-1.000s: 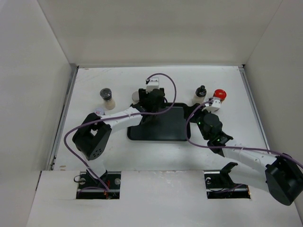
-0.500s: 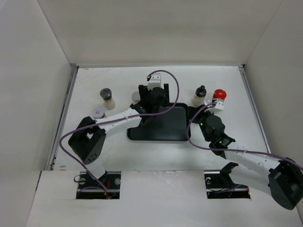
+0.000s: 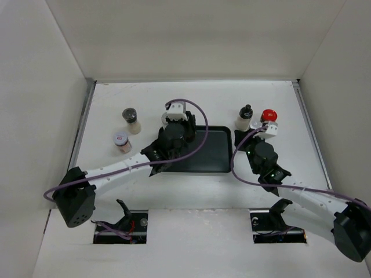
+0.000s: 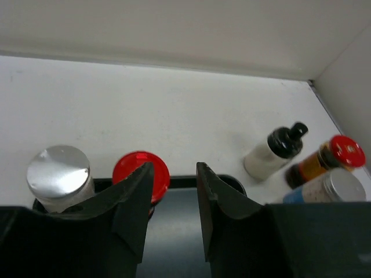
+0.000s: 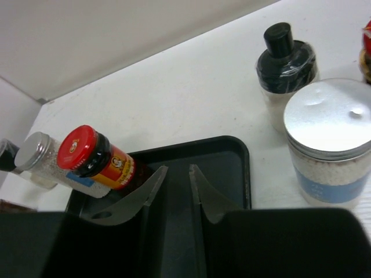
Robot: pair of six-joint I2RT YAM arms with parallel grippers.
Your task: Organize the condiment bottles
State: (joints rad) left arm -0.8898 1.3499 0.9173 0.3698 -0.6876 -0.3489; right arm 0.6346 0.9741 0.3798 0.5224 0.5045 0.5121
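On the black tray, a silver-capped jar and a red-capped jar stand at its far left corner. My left gripper hovers above and just in front of them, jaws drawn close with nothing between; in the top view the left gripper covers both. From the right wrist, the red-capped jar looks tilted toward the silver-capped jar. My right gripper is over the tray's right end, nearly closed and empty. Off the tray are a black-capped bottle, a red-capped brown bottle and a silver-lidded jar.
Left of the tray stand a dark-capped jar and a pale-capped jar on the white table. White walls close in the back and both sides. The left arm lies diagonally across the near left.
The left gripper rose, and its open jaws drew close, empty. The right jaws closed. The left arm now stretches lower, uncovering the pale-capped jar.
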